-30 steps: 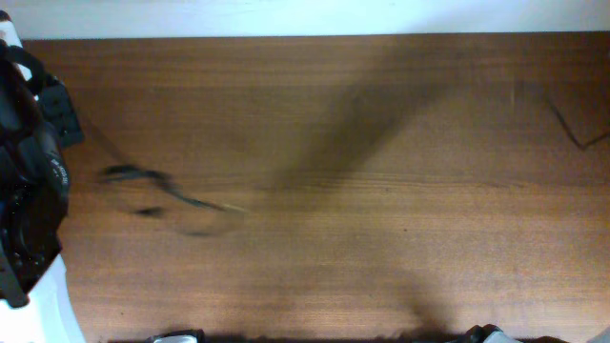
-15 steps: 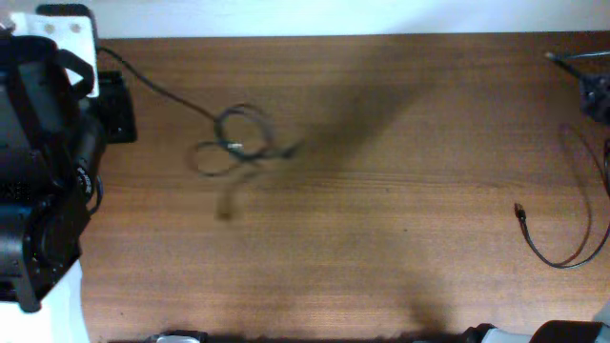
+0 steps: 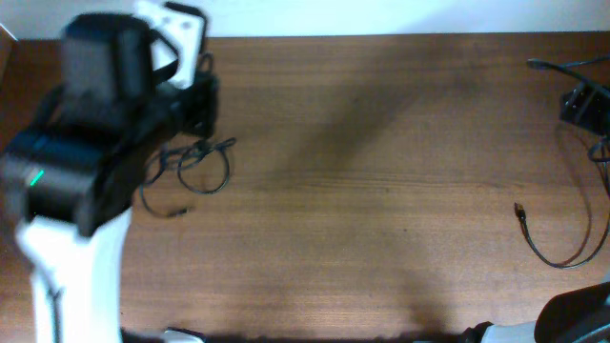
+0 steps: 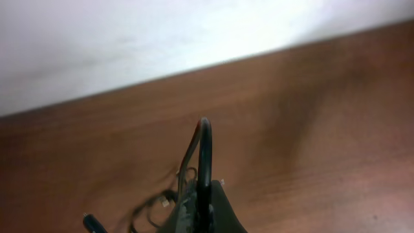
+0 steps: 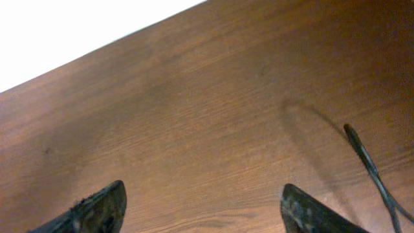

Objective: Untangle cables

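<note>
A tangle of thin black cables (image 3: 197, 162) hangs over the table's left, with one plug end (image 3: 177, 211) trailing toward the front. My left gripper (image 3: 198, 119) is above it, shut on a loop of cable (image 4: 204, 145) that arches up from between its jaws (image 4: 206, 194). The rest of the tangle (image 4: 165, 200) hangs to the left below. A separate cable (image 3: 551, 255) lies curved at the right, its plug (image 3: 519, 211) pointing to the back. My right gripper (image 3: 581, 100) is at the far right. It (image 5: 204, 210) stands open and holds nothing, with that cable (image 5: 369, 168) off to its right.
The left arm's bulky black and white body (image 3: 86, 171) covers the table's left edge. The white wall runs along the table's far edge (image 3: 381, 36). Bare wood (image 3: 381, 191) spans the middle between the two cable groups.
My left arm has swung right into view and the tangle has shifted left under it. The right gripper has opened, and the separate cable still runs up off the table.
</note>
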